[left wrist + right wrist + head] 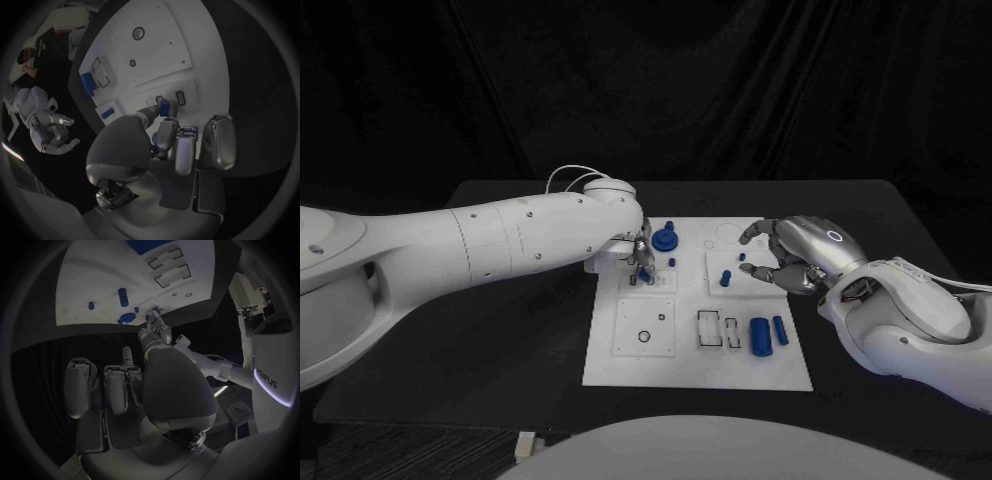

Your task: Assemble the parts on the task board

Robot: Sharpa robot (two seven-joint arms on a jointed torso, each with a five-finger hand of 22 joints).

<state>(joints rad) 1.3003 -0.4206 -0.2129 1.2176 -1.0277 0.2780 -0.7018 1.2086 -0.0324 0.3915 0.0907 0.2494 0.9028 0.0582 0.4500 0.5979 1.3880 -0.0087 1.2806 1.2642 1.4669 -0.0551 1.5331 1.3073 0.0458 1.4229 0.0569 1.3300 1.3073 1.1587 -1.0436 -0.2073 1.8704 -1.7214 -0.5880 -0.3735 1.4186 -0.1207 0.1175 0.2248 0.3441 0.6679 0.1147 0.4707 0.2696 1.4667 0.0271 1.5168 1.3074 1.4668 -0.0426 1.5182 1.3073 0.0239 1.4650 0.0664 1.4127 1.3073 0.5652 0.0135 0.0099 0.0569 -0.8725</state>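
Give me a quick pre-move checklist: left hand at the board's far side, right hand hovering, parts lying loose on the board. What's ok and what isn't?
1. Left hand is over the task board at its far left part: ok.
2. Left hand holds a small blue part between its fingertips: ok, seen in the left wrist view.
3. That part is seated in its slot: cannot tell, fingers cover it.
4. Right hand is clear of the left hand: ok, apart over the board's right side.
5. Right hand holds nothing: ok, nothing between the fingers.
6. Large blue cylinder lies loose near the board's right edge: ok.
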